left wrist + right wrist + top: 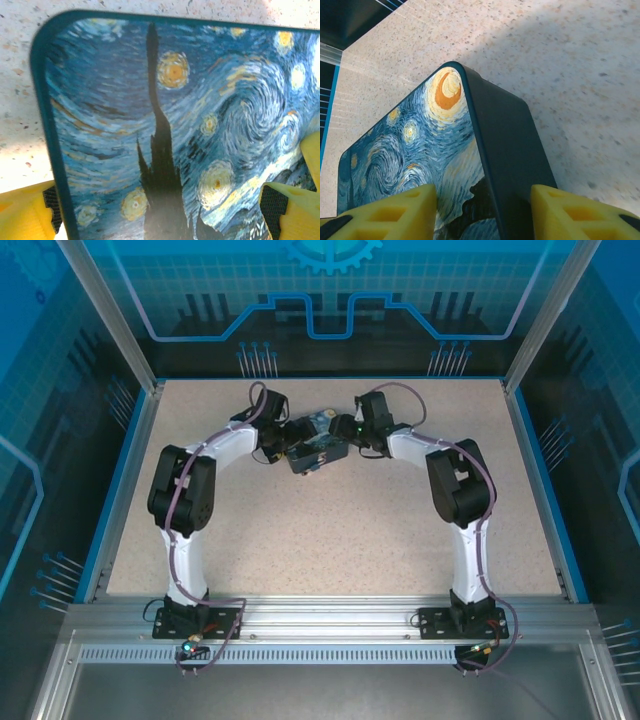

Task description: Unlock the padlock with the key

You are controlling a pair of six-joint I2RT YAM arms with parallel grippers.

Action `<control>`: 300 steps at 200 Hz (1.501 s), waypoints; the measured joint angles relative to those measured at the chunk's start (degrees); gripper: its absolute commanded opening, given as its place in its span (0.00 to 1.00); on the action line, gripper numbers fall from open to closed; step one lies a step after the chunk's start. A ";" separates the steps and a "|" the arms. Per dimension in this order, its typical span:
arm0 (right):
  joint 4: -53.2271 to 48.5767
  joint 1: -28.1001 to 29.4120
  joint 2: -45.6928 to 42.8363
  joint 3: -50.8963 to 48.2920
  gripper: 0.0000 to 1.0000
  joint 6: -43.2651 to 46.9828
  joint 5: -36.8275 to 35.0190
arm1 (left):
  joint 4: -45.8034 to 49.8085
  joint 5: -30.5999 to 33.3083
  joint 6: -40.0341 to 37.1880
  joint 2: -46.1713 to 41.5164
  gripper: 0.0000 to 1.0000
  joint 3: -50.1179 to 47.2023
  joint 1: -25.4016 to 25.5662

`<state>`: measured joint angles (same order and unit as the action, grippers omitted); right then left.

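Observation:
The painted box (pixel 318 454), blue and yellow with dark sides, lies at the back middle of the table, and both arms meet over it. My left gripper (pixel 162 207) is open wide just above the lid (pixel 225 100). One yellow finger (pixel 25 212) is off the box's left edge and the other (pixel 295 212) is over the lid. My right gripper (pixel 482 207) straddles the box's short edge. One of its fingers (pixel 395 215) is above the lid (pixel 420 145) and the other (pixel 580 215) is by the dark side wall (pixel 510 145). I cannot tell whether they touch the box. The padlock and the key are hidden.
The speckled tabletop (pixel 330 540) stretches in front of the box between the two arms. A blue rim (pixel 120 490) and metal posts (pixel 100 310) border the table. Bare table (pixel 580 75) lies to the right of the box in the right wrist view.

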<state>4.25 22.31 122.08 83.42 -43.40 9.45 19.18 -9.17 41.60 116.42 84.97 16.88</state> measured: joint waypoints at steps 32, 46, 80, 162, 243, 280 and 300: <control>1.92 -0.17 -6.12 -8.90 0.49 -0.94 0.00 | -0.96 0.94 0.48 -2.34 0.99 -4.28 2.78; 2.25 0.09 -9.60 -13.46 0.49 -1.18 -0.02 | -1.29 1.49 1.55 -4.90 0.99 -7.72 4.61; 2.08 2.80 -20.85 -26.77 0.48 -1.62 -1.42 | -1.77 2.58 6.51 -14.38 0.99 -19.37 10.32; 3.54 8.07 -26.84 -34.05 0.48 -3.50 -4.13 | -0.74 7.32 11.67 -23.30 0.99 -28.33 14.69; 6.49 7.15 -19.96 -26.97 0.66 -3.37 -7.17 | -2.25 8.22 7.56 -16.17 0.99 -21.11 10.36; 4.31 7.50 -29.16 -33.46 0.67 -3.34 -7.96 | -6.03 6.78 7.80 -16.17 0.99 -22.80 10.08; 2.95 8.81 -34.91 -36.52 0.68 -3.23 -9.09 | -7.56 6.23 7.89 -16.17 0.99 -23.45 9.84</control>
<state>7.20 31.11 87.18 46.89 -46.63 0.36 11.62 -2.94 49.50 100.25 61.52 26.72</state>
